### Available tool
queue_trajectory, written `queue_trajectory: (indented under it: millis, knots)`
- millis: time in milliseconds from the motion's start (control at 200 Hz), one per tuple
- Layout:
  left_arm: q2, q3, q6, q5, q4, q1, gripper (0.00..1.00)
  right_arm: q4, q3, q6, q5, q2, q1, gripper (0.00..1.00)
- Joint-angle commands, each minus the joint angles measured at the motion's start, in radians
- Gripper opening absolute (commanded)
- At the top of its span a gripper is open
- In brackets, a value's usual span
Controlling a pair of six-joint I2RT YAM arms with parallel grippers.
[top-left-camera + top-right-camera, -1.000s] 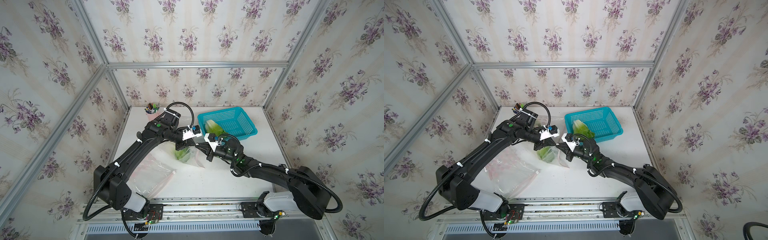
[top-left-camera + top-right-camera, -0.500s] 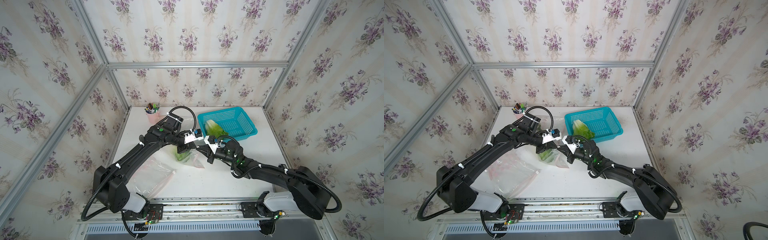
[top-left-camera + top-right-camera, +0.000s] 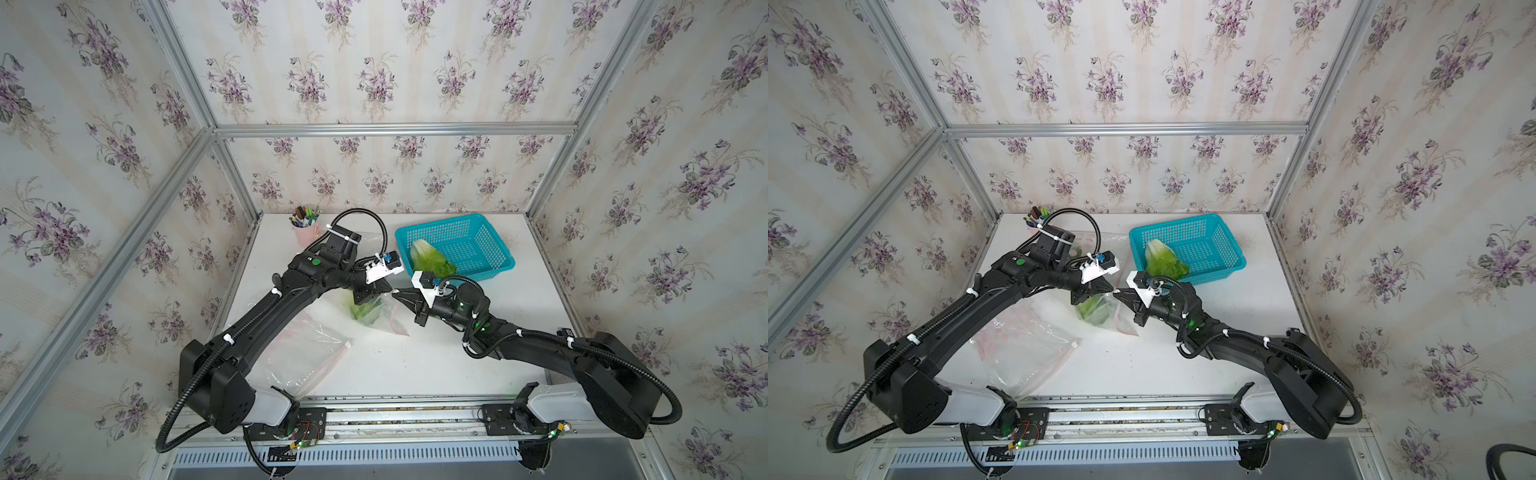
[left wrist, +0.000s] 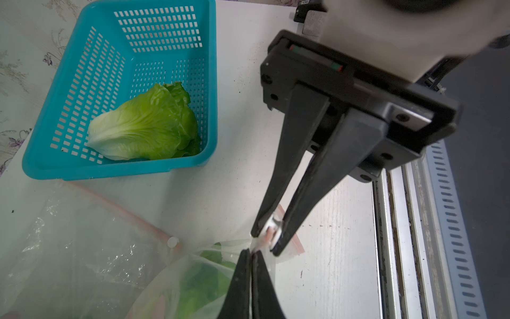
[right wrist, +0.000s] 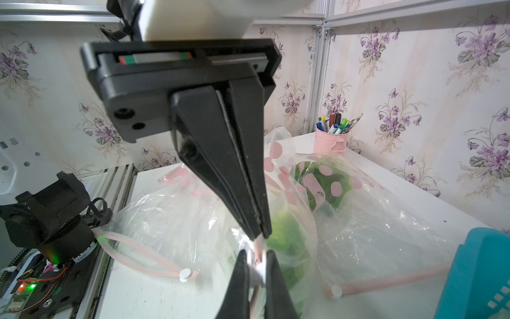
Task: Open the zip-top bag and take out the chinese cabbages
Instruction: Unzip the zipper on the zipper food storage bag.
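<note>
On my left, an empty bag (image 3: 307,353) lies flat on the table (image 3: 436,365), and a pen cup (image 3: 305,232) stands in the back corner. Behind the left arm sits a dotted bag (image 5: 331,187). Something green shows through it, probably another cabbage, but the film blurs its shape too much for me to be sure.

Mid-table, the left end effector (image 4: 249,252) is clenched on the top edge of the held bag (image 3: 382,320), its jaws pressed flat together on the film. The bagged cabbage (image 3: 365,311) sits inside that bag, just below the fingertips of both end effectors and wrapped in the film. The right end effector (image 5: 255,254) meets the left one almost tip to tip. It is clenched on the same edge, with the pink zip strip and a small white piece pinched between its fingers.

Further right, toward the back, the basket (image 3: 469,245) holds a loose cabbage (image 3: 428,259). That one lies near the right end effector's wrist but apart from both sets of fingertips.
</note>
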Motion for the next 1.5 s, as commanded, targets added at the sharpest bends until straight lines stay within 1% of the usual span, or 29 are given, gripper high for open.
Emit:
queue_trajectory:
  millis: [0, 195, 345, 370, 390, 400, 420, 455, 515, 624, 669, 729, 784, 829, 874, 919, 949, 1019, 1129, 1154, 1304, 1369, 1494]
  knots:
    - [-0.035, -0.001, -0.010, -0.042, 0.038, 0.013, 0.00, 0.045, -0.005, 0.001, -0.039, 0.003, 0.002, 0.00]
    - [-0.063, -0.009, -0.013, -0.040, 0.040, 0.033, 0.00, 0.043, -0.012, -0.001, -0.037, 0.006, 0.002, 0.00]
    - [-0.069, -0.019, -0.010, 0.036, 0.034, 0.034, 0.00, 0.050, -0.007, -0.001, -0.039, 0.011, 0.002, 0.00]
    - [-0.069, -0.022, -0.001, 0.057, 0.026, 0.034, 0.08, 0.050, -0.005, -0.002, -0.037, 0.011, 0.003, 0.00]
    - [-0.070, -0.026, 0.008, 0.073, 0.021, 0.034, 0.21, 0.050, -0.004, -0.002, -0.037, 0.011, 0.002, 0.00]
    - [-0.071, -0.028, 0.011, 0.081, 0.019, 0.034, 0.30, 0.049, -0.004, -0.003, -0.036, 0.010, 0.003, 0.00]
    - [-0.071, -0.034, 0.015, 0.094, 0.016, 0.035, 0.45, 0.046, -0.002, -0.006, -0.034, 0.008, 0.003, 0.00]
    - [-0.071, -0.041, 0.026, 0.106, 0.007, 0.035, 0.59, 0.041, -0.002, -0.011, -0.029, 0.004, 0.002, 0.00]
    - [-0.072, -0.050, 0.051, 0.115, -0.014, 0.034, 0.68, 0.032, -0.001, -0.018, -0.024, -0.006, 0.003, 0.00]
    - [-0.074, -0.066, 0.065, 0.105, -0.023, 0.033, 0.78, 0.017, -0.002, -0.028, -0.021, -0.024, 0.003, 0.00]
    - [-0.068, -0.063, 0.060, 0.107, -0.025, 0.033, 0.79, 0.014, -0.001, -0.032, -0.020, -0.027, 0.002, 0.00]
    - [-0.056, -0.054, 0.063, 0.114, -0.031, 0.032, 0.77, 0.014, 0.000, -0.030, -0.023, -0.029, 0.003, 0.00]
    - [-0.043, -0.046, 0.072, 0.114, -0.037, 0.027, 0.70, 0.013, 0.002, -0.028, -0.025, -0.028, 0.002, 0.00]
    - [-0.027, -0.033, 0.087, 0.091, -0.053, 0.013, 0.64, 0.014, 0.003, -0.025, -0.027, -0.028, 0.002, 0.00]
    - [-0.018, -0.018, 0.099, 0.058, -0.068, -0.002, 0.56, 0.013, 0.007, -0.024, -0.030, -0.027, 0.003, 0.00]
    - [0.018, -0.005, 0.103, 0.028, -0.071, -0.016, 0.41, 0.013, 0.008, -0.023, -0.031, -0.028, 0.002, 0.00]
    - [0.026, 0.000, 0.104, 0.012, -0.071, -0.024, 0.34, 0.011, 0.010, -0.023, -0.031, -0.029, 0.002, 0.00]
    - [0.034, 0.013, 0.104, -0.001, -0.071, -0.030, 0.28, 0.001, 0.013, -0.026, -0.032, -0.030, 0.002, 0.00]
    - [0.035, 0.027, 0.113, -0.010, -0.071, -0.030, 0.11, -0.009, 0.015, -0.033, -0.028, -0.035, 0.003, 0.00]
    - [0.034, 0.030, 0.114, -0.016, -0.072, -0.030, 0.09, -0.010, 0.014, -0.034, -0.028, -0.036, 0.002, 0.00]
    - [0.025, 0.030, 0.128, -0.040, -0.076, -0.030, 0.04, -0.012, 0.012, -0.039, -0.021, -0.037, 0.003, 0.00]
    - [0.022, 0.030, 0.128, -0.041, -0.077, -0.030, 0.01, -0.010, 0.013, -0.039, -0.022, -0.035, 0.002, 0.00]
    - [0.025, 0.032, 0.126, -0.044, -0.076, -0.030, 0.00, -0.010, 0.014, -0.038, -0.024, -0.034, 0.002, 0.00]
